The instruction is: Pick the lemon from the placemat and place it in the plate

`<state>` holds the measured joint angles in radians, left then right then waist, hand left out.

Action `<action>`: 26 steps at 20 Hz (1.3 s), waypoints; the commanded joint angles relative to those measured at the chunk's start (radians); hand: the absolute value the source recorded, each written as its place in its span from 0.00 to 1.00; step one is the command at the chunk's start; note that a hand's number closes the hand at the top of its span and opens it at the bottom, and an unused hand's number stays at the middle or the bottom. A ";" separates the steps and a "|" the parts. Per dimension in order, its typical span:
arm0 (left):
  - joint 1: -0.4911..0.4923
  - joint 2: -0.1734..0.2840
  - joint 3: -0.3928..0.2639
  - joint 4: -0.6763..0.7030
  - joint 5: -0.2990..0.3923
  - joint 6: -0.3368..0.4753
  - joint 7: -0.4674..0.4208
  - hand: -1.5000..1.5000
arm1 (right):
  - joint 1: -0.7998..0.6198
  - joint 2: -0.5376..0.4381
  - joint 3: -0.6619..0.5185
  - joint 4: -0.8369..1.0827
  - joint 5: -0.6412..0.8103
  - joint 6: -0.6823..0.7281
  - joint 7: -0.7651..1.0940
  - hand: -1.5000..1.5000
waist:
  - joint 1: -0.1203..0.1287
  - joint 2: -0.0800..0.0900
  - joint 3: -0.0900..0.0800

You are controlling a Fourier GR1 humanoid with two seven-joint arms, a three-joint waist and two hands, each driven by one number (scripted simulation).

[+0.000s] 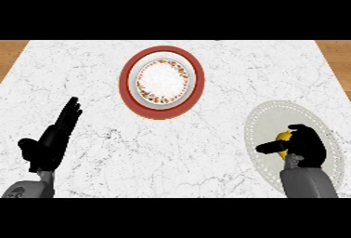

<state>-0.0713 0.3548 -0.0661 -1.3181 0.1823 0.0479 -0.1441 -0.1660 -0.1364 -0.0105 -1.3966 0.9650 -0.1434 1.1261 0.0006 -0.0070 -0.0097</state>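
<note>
Lemon [282,135] on placemat [264,118], mostly hidden, long axis unclear; right hand [305,144] fingers curled round it; left hand [51,139] fingers straight.

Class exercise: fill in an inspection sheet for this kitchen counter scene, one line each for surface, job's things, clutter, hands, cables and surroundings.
Surface: white marble counter.
Job's things: lemon on the pale placemat, mostly hidden by the right hand; plate, red-rimmed, bare, far centre.
Clutter: nothing seen.
Hands: right hand curled round the lemon; left hand open, resting at the lower left.
Cables: nothing seen.
Surroundings: wooden floor beyond the counter's corners.
</note>
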 commanded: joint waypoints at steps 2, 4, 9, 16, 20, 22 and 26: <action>0.009 -0.041 -0.022 -0.051 -0.038 0.030 0.031 0.50 | 0.032 0.030 -0.010 0.072 0.003 -0.011 0.004 1.00 | 0.003 0.007 0.010; 0.005 -0.010 0.020 0.002 -0.024 -0.015 0.005 0.50 | 0.038 0.033 -0.009 0.001 0.009 0.013 0.018 1.00 | -0.002 0.007 0.010; 0.013 -0.043 0.024 0.011 -0.038 -0.017 -0.010 0.50 | 0.009 0.013 -0.002 0.045 0.103 -0.027 -0.028 1.00 | 0.000 0.008 0.010; 0.010 -0.036 -0.003 -0.029 -0.047 -0.017 0.008 0.50 | -0.060 -0.144 0.178 0.027 -0.051 0.134 -0.643 1.00 | 0.036 0.011 0.013; 0.041 -0.047 -0.003 -0.030 -0.057 -0.008 -0.009 0.50 | -0.124 -0.204 0.135 -0.008 -0.134 0.129 -0.828 1.00 | 0.015 0.008 0.011; -0.025 -0.050 0.013 0.016 -0.057 -0.008 0.010 0.50 | -0.105 -0.227 0.134 -0.034 -0.158 0.149 -0.895 1.00 | -0.001 0.008 0.010; -0.035 -0.055 0.047 0.077 -0.060 -0.019 -0.011 0.50 | -0.027 -0.235 0.143 -0.217 -0.143 0.172 -0.877 1.00 | -0.010 0.005 0.009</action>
<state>-0.0823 0.3073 -0.0405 -1.3043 0.1303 0.0334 -0.1401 -0.2316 -0.3571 0.1184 -1.4838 0.8294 -0.0015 0.2784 0.0006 -0.0007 -0.0003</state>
